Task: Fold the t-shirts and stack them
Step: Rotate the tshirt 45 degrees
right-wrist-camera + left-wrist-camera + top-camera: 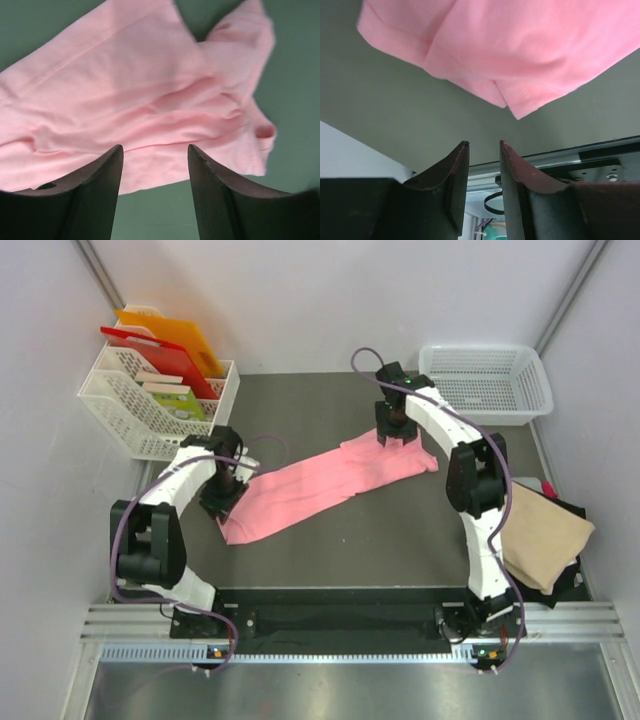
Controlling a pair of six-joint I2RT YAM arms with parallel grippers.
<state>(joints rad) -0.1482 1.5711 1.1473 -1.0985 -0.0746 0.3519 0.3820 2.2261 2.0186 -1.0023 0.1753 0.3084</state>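
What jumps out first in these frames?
The salmon-pink t-shirt lies folded lengthwise in a long diagonal band across the dark table. The left gripper is at its near-left end and the right gripper is over its far-right end, both open. Next comes the tan-beige t-shirt on a dark pile at the right edge, then the white basket of orange and red boards at far left.

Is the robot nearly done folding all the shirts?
Not quite. Done, it seems: a tan shirt lies folded on a dark shirt at the right edge of the table. In hand: the pink shirt lies in a long strip, with the left gripper and right gripper open by its two ends, gripping nothing. Left: fold it shorter and put it on that pile.
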